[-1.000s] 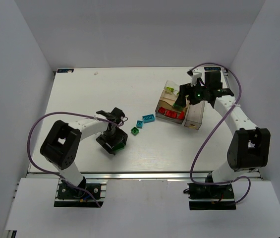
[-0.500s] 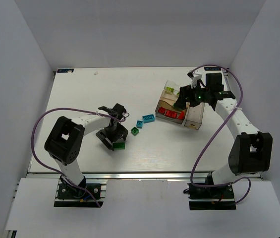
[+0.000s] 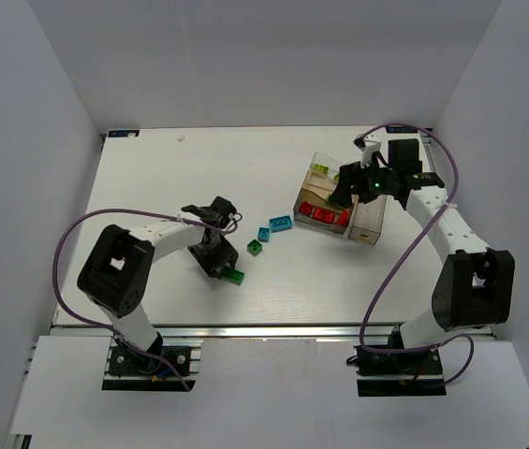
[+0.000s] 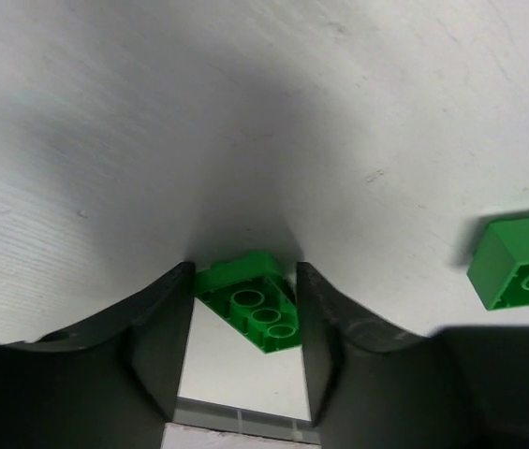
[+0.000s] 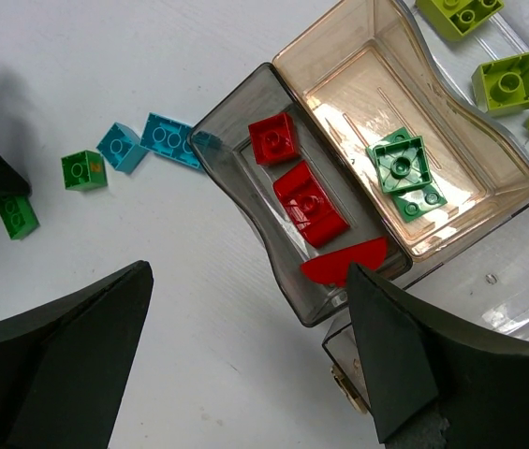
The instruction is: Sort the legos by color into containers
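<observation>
My left gripper [image 3: 225, 267] is half open around a green brick [image 3: 235, 275] low over the table; in the left wrist view the brick [image 4: 250, 304] sits between both fingers with its underside showing. A second green brick [image 3: 256, 247] and two cyan bricks [image 3: 281, 223] [image 3: 263, 233] lie loose just to its right. My right gripper [image 3: 356, 184] hangs open and empty above the containers. In the right wrist view a grey box [image 5: 245, 201] holds red bricks [image 5: 309, 201], a tinted box [image 5: 451, 140] holds dark green bricks [image 5: 400, 166], and a clear box [image 5: 526, 140] holds lime bricks [image 5: 507, 82].
A longer narrow clear box [image 3: 367, 217] stands against the right side of the cluster. The white table [image 3: 170, 178] has white walls on three sides and a metal rail along its near edge.
My left gripper has turned and shifted a little around the green brick. My right gripper has stayed open above the boxes.
</observation>
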Action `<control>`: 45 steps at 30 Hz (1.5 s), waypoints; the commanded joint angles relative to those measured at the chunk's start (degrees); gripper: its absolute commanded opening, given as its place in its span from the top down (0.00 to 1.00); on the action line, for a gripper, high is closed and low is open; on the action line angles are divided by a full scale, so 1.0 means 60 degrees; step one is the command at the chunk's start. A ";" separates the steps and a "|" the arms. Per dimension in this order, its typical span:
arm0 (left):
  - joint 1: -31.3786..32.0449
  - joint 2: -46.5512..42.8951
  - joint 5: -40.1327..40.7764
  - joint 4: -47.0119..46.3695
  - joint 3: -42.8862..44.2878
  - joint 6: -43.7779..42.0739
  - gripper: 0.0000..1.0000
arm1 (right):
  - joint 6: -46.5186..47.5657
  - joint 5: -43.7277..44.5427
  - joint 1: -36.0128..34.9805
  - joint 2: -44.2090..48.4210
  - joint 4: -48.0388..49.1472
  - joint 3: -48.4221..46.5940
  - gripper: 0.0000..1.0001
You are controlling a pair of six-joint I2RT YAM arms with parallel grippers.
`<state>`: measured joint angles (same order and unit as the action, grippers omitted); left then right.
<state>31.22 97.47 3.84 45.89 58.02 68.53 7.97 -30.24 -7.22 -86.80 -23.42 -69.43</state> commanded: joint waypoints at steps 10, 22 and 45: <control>0.0054 -0.0352 -0.0566 -0.1100 -0.0485 -0.0626 0.27 | -0.0009 -0.0175 0.0017 0.0361 0.0314 0.0190 0.11; 0.0143 0.0059 -0.1298 -0.1832 -0.0544 -0.0509 0.64 | -0.0068 -0.0160 0.0018 0.0493 0.0314 0.0306 0.11; 0.0040 0.0142 -0.3408 -0.5961 0.3201 -0.4552 1.00 | -0.0302 -0.0396 0.0193 0.1957 0.1221 0.1506 1.00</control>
<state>31.97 92.09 -14.90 16.69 70.85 44.21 7.46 -33.50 -6.52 -77.67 -20.58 -61.89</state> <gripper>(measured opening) 0.455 0.015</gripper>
